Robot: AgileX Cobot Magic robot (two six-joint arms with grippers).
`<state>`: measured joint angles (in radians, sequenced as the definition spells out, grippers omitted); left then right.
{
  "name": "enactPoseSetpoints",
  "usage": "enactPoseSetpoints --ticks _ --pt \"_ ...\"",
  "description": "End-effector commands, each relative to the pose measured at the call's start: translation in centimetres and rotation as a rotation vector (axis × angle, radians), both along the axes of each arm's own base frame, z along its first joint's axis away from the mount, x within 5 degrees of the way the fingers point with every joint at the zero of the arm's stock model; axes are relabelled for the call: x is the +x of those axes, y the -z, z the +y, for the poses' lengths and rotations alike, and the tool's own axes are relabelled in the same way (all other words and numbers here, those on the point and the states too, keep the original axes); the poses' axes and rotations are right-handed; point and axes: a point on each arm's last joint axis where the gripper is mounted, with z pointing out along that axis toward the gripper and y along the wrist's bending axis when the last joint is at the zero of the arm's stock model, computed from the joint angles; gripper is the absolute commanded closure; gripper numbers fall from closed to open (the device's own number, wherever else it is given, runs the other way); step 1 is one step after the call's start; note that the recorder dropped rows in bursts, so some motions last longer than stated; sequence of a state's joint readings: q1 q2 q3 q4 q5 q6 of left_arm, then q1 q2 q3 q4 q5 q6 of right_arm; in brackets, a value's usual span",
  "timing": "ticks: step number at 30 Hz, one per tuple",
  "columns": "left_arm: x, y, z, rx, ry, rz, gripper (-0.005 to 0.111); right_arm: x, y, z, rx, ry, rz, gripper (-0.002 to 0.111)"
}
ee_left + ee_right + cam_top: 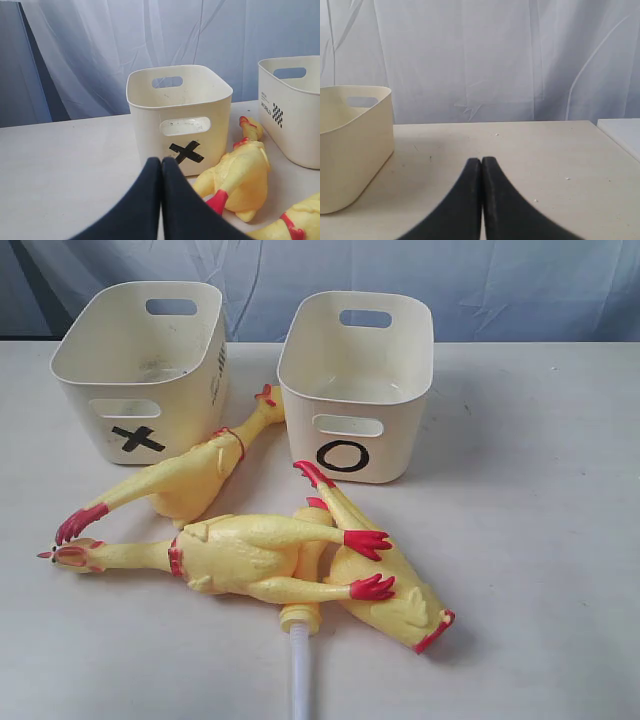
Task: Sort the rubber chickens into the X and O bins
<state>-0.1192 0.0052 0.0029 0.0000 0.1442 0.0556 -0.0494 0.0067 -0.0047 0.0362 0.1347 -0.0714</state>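
Note:
Three yellow rubber chickens with red feet lie on the table in front of two cream bins. One chicken (195, 475) lies slanted beside the X bin (140, 370), its head between the bins. A second chicken (240, 555) lies lengthwise with its head to the left. The third chicken (385, 575) slants below the O bin (357, 385). Neither gripper shows in the exterior view. My left gripper (161, 161) is shut and empty, facing the X bin (180, 117) with a chicken (240, 175) to one side. My right gripper (481, 160) is shut and empty over bare table beside a bin (350, 145).
A white tube with a yellow cap (300, 640) pokes out from under the chickens at the table's front edge. A pale curtain (400, 270) hangs behind the table. Both bins look empty inside.

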Motion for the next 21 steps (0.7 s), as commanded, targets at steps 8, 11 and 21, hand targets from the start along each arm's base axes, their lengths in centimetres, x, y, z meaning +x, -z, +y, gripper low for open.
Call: enactPoseSetpoints --ticks 8,11,21 --pt "0.0 -0.2 0.0 -0.009 0.002 -0.017 0.107 0.0 -0.5 0.0 -0.010 -0.001 -0.067 0.109" --pt "0.0 -0.2 0.0 -0.009 0.002 -0.017 0.107 -0.2 -2.0 0.0 -0.018 0.005 -0.238 0.109" --pt "0.0 -0.2 0.0 -0.009 0.002 -0.017 0.107 -5.5 -8.6 -0.5 0.282 -0.112 -1.226 0.109"
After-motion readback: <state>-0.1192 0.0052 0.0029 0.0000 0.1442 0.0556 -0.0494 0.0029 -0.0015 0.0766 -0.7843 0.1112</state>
